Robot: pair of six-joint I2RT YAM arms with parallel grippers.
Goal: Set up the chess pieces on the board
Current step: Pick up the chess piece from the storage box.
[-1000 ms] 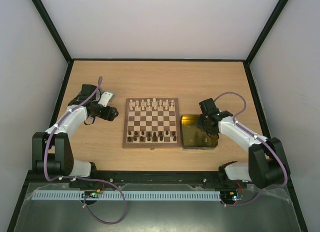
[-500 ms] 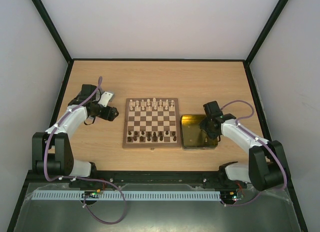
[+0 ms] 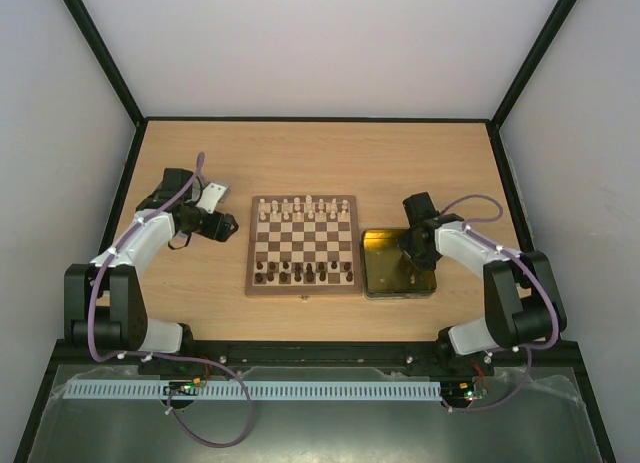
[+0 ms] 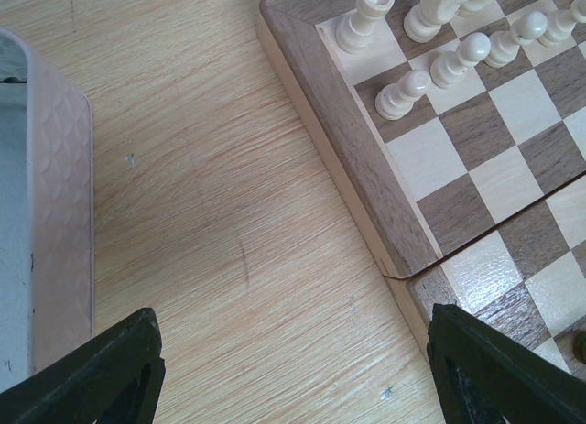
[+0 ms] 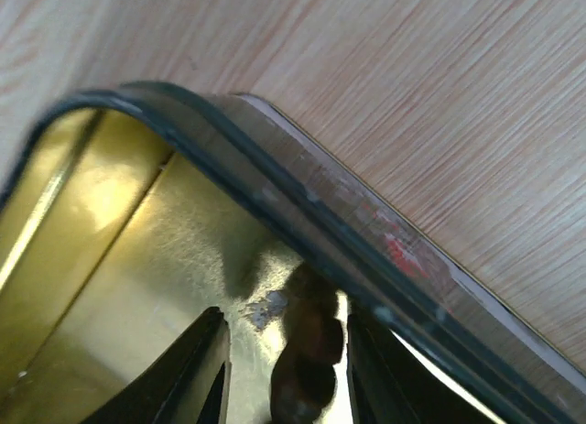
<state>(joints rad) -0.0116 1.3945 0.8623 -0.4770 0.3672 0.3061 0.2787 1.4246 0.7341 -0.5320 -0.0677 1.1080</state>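
- Board: one square wooden chessboard with light and dark brown checks and a plain rim. It lies flat at the centre of the top view on a pale wood-grain worktop.
- Chess pieces: small turned wooden figures. Pale cream ones line the board's upper edge and dark brown ones its lower edge. They are too small in the top view for an exact count.
- Left wrist view: the board's corner fills the upper right, and a seam splits its rim. At least six pale pieces stand there, some with ball heads.
- Tin lid: one silver-grey lid with a fine diamond embossing and a rounded corner, at the left edge of that view and apart from the board.
- Left tool: fingers spread wide with only bare worktop between them, sitting between lid and board.
- Tin: one rectangular metal tin with a shiny yellow lining, just right of the board.
- Right tool: down inside the tin near its rounded corner, with the wall close ahead. The fingers are part-way apart and straddle one dark brown piece, which is blurred. A gap shows on its left side.
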